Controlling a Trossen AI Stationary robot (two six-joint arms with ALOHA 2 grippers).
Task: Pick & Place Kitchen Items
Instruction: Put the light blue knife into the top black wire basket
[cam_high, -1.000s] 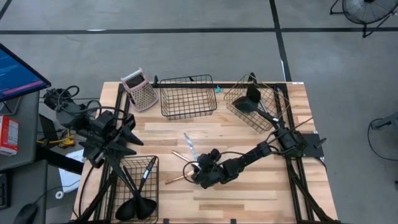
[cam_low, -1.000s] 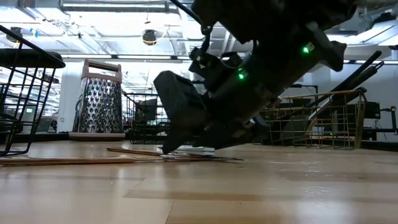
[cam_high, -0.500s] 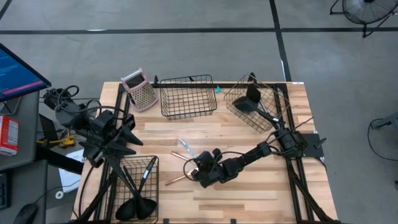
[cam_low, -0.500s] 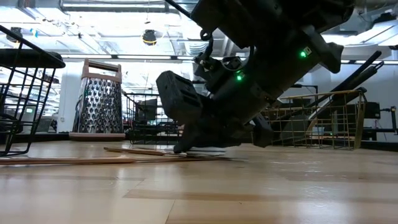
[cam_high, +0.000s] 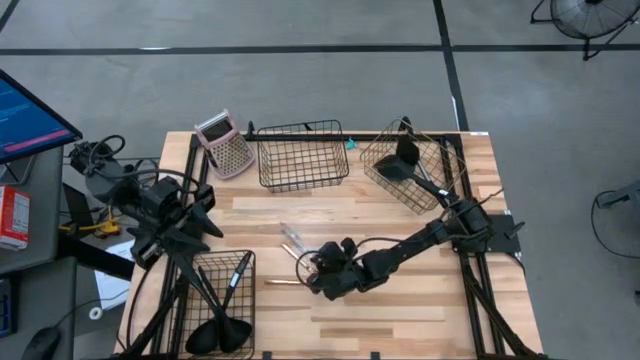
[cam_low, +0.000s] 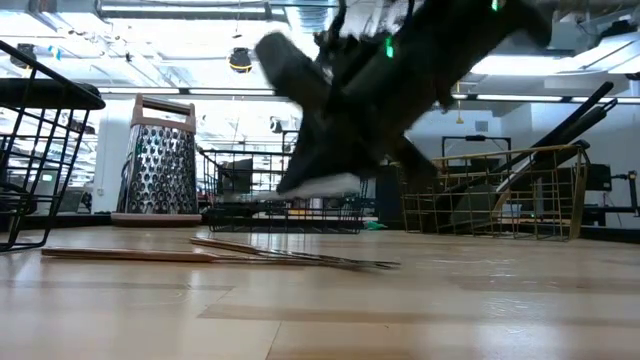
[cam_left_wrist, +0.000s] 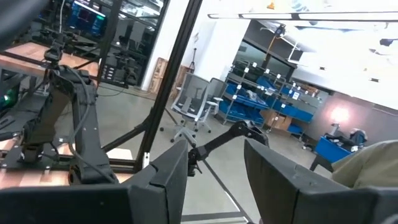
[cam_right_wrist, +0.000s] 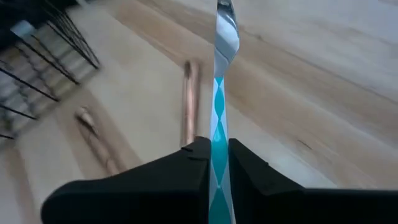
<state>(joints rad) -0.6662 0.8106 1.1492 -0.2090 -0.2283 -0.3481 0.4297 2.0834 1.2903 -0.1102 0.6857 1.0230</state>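
My right gripper (cam_high: 318, 262) is over the table's middle, shut on the silver-teal piece (cam_high: 292, 238), a slim utensil with a teal-and-white diamond handle and a silver end (cam_right_wrist: 226, 25). In the low view the right gripper (cam_low: 320, 175) is up off the wood. Two slim copper-coloured pieces (cam_right_wrist: 189, 99) (cam_right_wrist: 93, 134) lie flat on the table below it. My left gripper (cam_high: 205, 215) waits open at the table's left side, touching nothing. Black ladles and spoons (cam_high: 222, 325) stand in the near-left black basket, and a black spatula (cam_high: 400, 160) stands in the copper basket. My right gripper pinches the piece's teal-and-white handle (cam_right_wrist: 218, 134) between its two fingers. The fingers slant in from the table's right, and the piece runs on ahead of them in line with them. The piece is lifted clear of the table, its silver end pointing toward the far left.
A black wire basket (cam_high: 303, 155) stands at the far middle, a copper wire basket (cam_high: 425, 185) at the far right, and another black basket (cam_high: 205, 275) at the near left. A pink-topped grater (cam_high: 225, 145) stands at the far left. Bare wood (cam_high: 400, 310) lies near the front.
My right gripper has risen from the table with the silver-teal piece, which has come up clear of the wood. Its free end has swung toward the table's left. The copper pieces on the table have shifted a little.
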